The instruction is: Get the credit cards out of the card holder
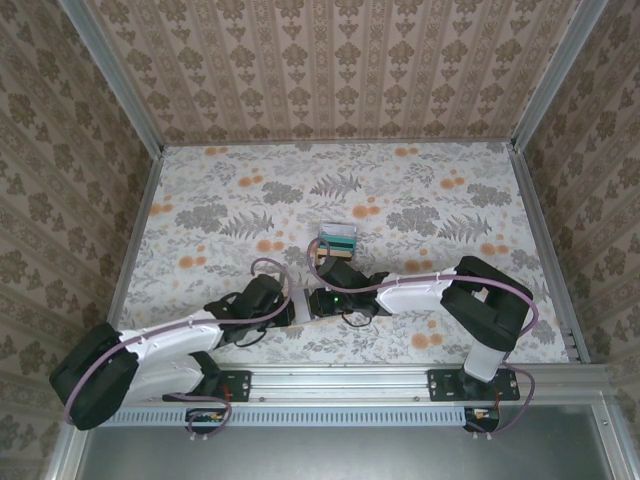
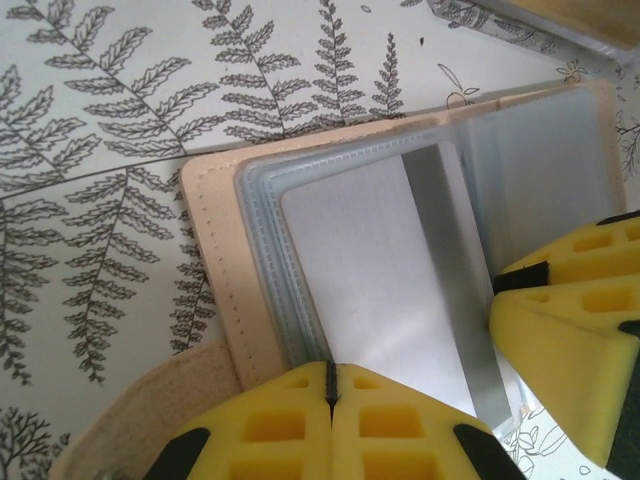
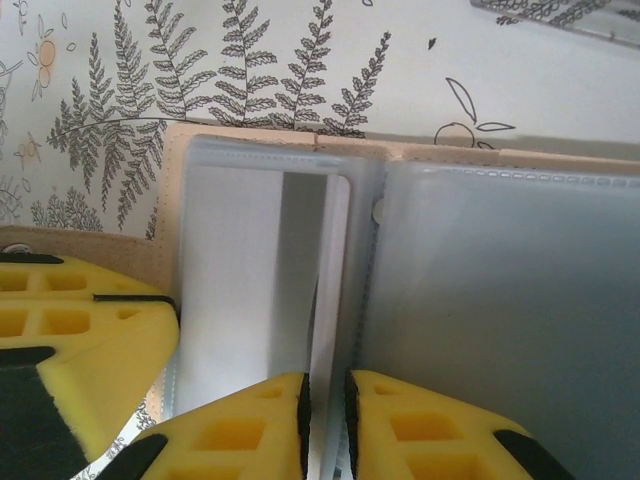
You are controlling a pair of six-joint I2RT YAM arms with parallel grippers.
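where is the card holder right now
In the top view the card holder lies open near the middle of the table, between the left gripper and the right gripper, just in front of the stacked credit cards.

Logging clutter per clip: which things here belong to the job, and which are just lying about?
Job: card holder, credit cards stacked beyond it, left pincer, right pincer.
Just there: floral table cover, wallpapered walls, metal frame rail.
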